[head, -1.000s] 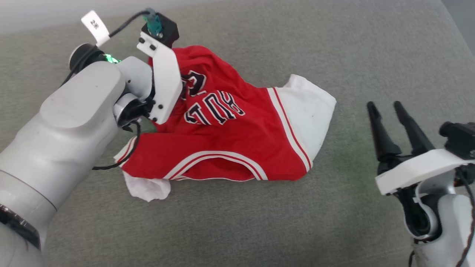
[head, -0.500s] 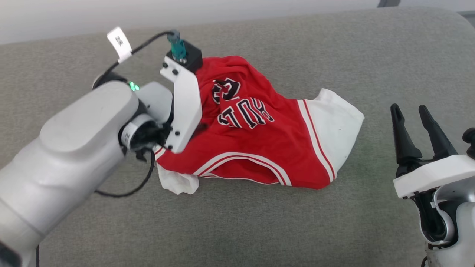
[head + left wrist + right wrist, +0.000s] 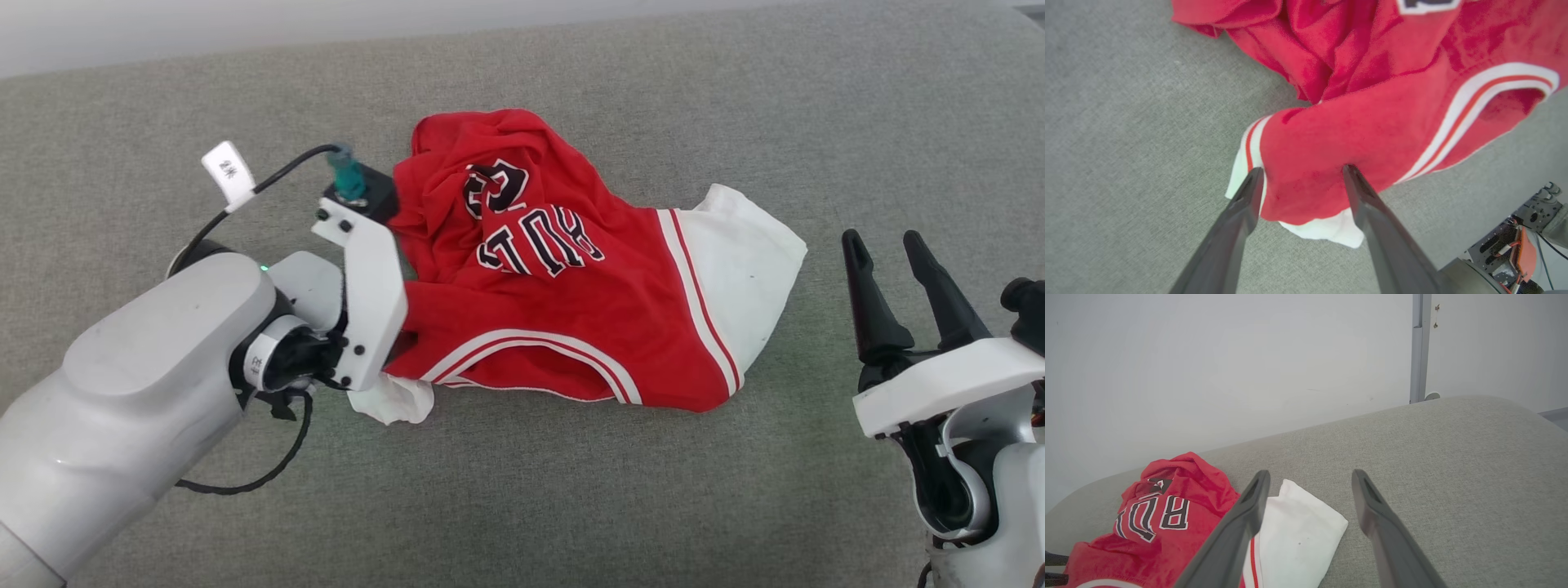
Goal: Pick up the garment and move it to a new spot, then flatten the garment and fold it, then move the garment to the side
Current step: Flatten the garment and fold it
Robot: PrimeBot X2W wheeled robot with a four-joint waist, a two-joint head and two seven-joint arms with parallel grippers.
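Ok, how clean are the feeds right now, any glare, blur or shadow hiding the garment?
Head view: soft even light, garment sharp, lettering crisp, a faint green tint on the grey surface near the right claw. Left wrist view: red fabric grainy up close, left claw soft-edged, mild shadow inside the folds. Right wrist view: wall bright without glare, dark fingers blurred toward the bottom edge.

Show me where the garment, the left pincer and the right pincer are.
garment (image 3: 588, 306), head view, red chest under the lettering.
left pincer (image 3: 1302, 168), left wrist view, midway between its fingertips.
right pincer (image 3: 880, 235), head view, midway between its fingertips.
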